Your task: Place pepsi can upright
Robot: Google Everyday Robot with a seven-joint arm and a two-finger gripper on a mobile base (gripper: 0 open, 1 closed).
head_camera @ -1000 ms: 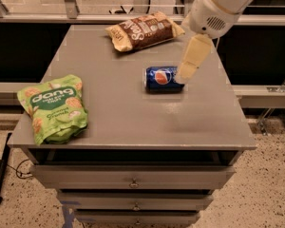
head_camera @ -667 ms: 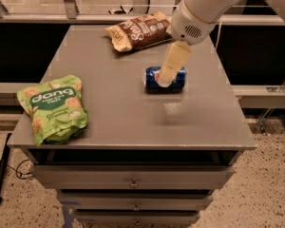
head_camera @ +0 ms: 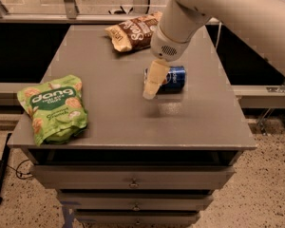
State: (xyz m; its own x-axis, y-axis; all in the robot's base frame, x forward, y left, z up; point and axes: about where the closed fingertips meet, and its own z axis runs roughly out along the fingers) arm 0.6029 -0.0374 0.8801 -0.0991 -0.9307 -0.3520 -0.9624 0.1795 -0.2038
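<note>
The pepsi can [head_camera: 175,78] is dark blue with a round logo and lies on its side near the middle right of the grey table top [head_camera: 114,113]. My gripper [head_camera: 152,85] hangs from the white arm [head_camera: 218,13] that comes in from the upper right. Its cream-coloured fingers [head_camera: 154,77] point down and left and cover the can's left end. Whether they touch the can is not clear.
A green Dang snack bag [head_camera: 53,106] lies at the table's front left. A brown snack bag [head_camera: 133,32] lies at the back, behind the arm. The table has drawers below its front edge [head_camera: 133,179]. A railing runs behind the table.
The arm has swung left and lower across the table. The gripper moved from the can's right side to over its left end. The can has not moved.
</note>
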